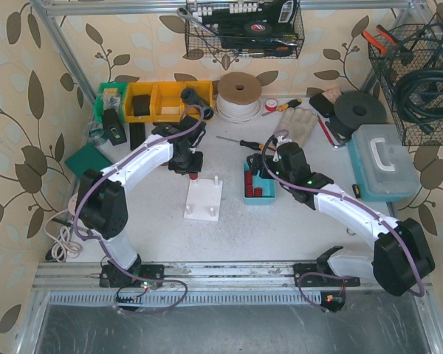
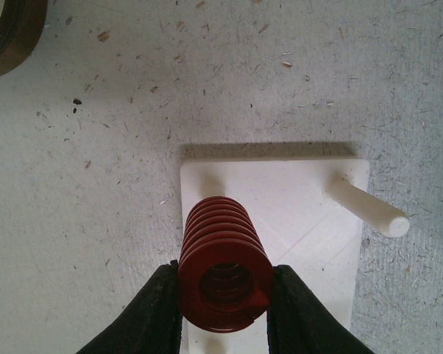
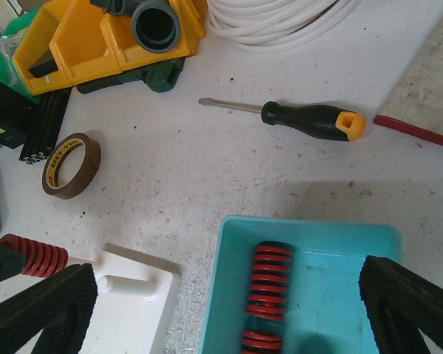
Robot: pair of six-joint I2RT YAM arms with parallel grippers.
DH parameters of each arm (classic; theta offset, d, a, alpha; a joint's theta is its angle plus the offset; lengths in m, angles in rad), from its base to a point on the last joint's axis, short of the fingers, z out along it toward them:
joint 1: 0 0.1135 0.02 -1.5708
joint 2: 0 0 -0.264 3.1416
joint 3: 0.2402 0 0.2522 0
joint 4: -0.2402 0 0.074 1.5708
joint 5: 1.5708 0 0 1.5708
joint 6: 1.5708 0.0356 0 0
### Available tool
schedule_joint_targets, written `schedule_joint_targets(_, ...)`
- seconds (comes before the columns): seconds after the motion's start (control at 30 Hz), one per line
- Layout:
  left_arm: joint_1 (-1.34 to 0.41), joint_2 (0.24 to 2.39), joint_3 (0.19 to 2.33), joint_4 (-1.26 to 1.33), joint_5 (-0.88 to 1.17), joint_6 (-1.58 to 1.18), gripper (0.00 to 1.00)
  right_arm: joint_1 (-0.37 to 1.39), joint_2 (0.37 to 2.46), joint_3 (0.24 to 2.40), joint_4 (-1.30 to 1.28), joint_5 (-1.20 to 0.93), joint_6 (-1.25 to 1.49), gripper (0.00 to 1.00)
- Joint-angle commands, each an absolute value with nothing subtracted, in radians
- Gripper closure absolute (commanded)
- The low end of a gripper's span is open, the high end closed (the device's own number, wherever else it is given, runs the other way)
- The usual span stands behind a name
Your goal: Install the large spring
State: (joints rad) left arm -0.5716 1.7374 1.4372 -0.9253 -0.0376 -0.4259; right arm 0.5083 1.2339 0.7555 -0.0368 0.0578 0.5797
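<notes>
My left gripper [image 2: 225, 310] is shut on a large red spring [image 2: 223, 262], held upright over the far left corner of the white peg plate [image 2: 303, 228]; whether a peg runs inside it I cannot tell. The plate's far right peg [image 2: 369, 209] stands bare. In the top view the left gripper [image 1: 193, 171] is at the plate's [image 1: 205, 200] far edge. In the right wrist view the spring [image 3: 33, 256] shows at the left. My right gripper [image 3: 229, 310] is open and empty above the teal tray [image 3: 325, 243], which holds red springs [image 3: 272, 280].
A screwdriver [image 3: 310, 119], a brown tape roll [image 3: 71, 164], yellow bins [image 1: 156, 101] and a white cable coil [image 1: 238, 94] lie beyond the plate. A grey-lidded case [image 1: 382, 158], gloves [image 1: 297, 125] and a black disc [image 1: 360, 110] sit at the right.
</notes>
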Motion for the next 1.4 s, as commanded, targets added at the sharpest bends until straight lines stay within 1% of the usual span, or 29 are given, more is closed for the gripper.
schedule_joint_targets(0.0,-0.583,1.733,1.432,-0.911,-0.065,-0.446,1.00,0.505,1.243,0.744,-0.015,0.044,0.584,0.05)
schedule_joint_targets(0.43,-0.582,1.756,1.368,-0.834,-0.059,-0.524,1.00,0.506,1.241,0.742,-0.013,0.040,0.583,0.05)
schedule_joint_targets(0.73,-0.583,1.777,1.333,-0.798,-0.082,-0.573,1.00,0.505,1.250,0.744,0.001,-0.004,0.577,0.06)
schedule_joint_targets(1.27,-0.582,1.846,1.355,-0.800,-0.039,-0.573,1.00,0.505,1.252,0.746,0.000,-0.027,0.564,0.05)
schedule_joint_targets(1.3,-0.582,1.843,1.350,-0.797,-0.037,-0.573,0.94,0.505,1.249,0.746,-0.002,-0.025,0.563,0.04)
schedule_joint_targets(1.37,-0.582,1.830,1.333,-0.780,-0.029,-0.570,0.68,0.505,1.246,0.747,-0.011,-0.023,0.561,0.04)
